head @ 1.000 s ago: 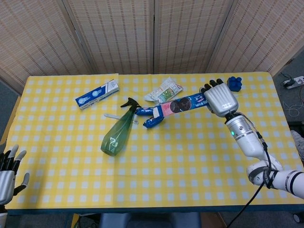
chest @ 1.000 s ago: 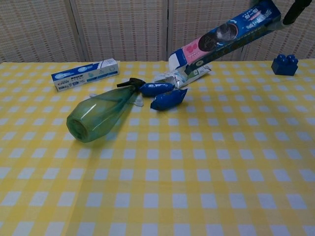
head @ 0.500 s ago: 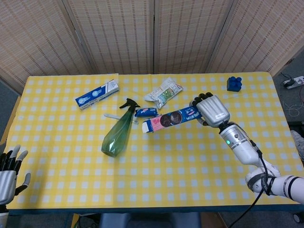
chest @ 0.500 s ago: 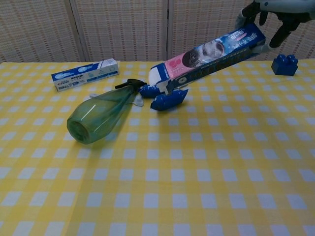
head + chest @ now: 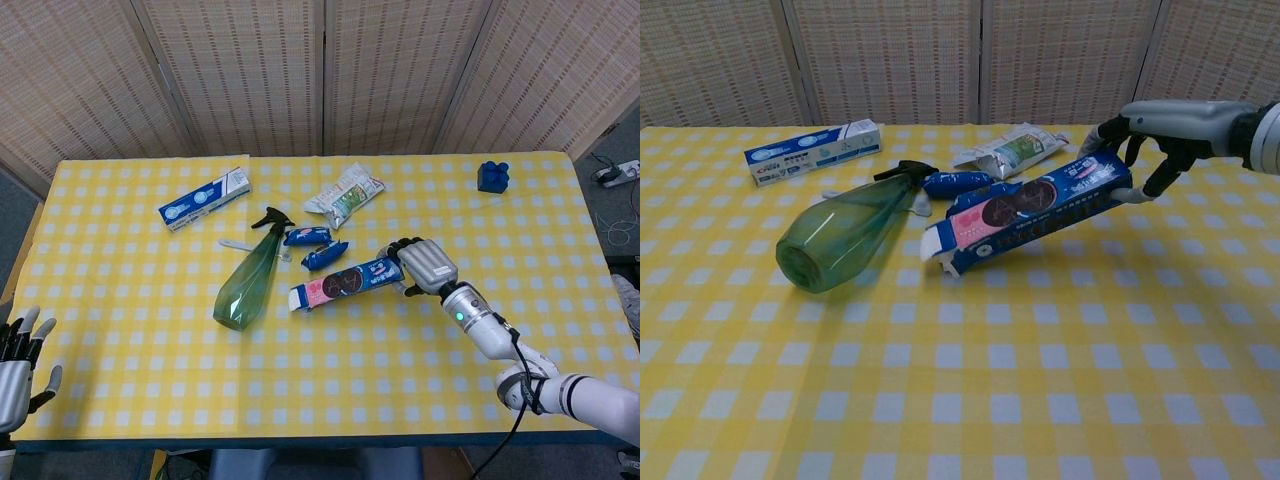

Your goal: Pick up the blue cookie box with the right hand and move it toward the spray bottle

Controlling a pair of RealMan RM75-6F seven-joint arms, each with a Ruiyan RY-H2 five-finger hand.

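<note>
My right hand grips the right end of the long blue cookie box. The box slopes down to the left, its pink and white end low over the cloth just right of the spray bottle. The green spray bottle lies on its side, black nozzle pointing to the back right. My left hand hangs open off the table's near left corner, seen only in the head view.
Two small blue packets lie between the nozzle and the box. A white and green pouch, a blue and white toothpaste box and a blue toy brick lie farther back on the yellow checked cloth.
My right hand has carried the cookie box down and toward the near left, from high over the back of the table to just beside the spray bottle. The left hand stayed put.
</note>
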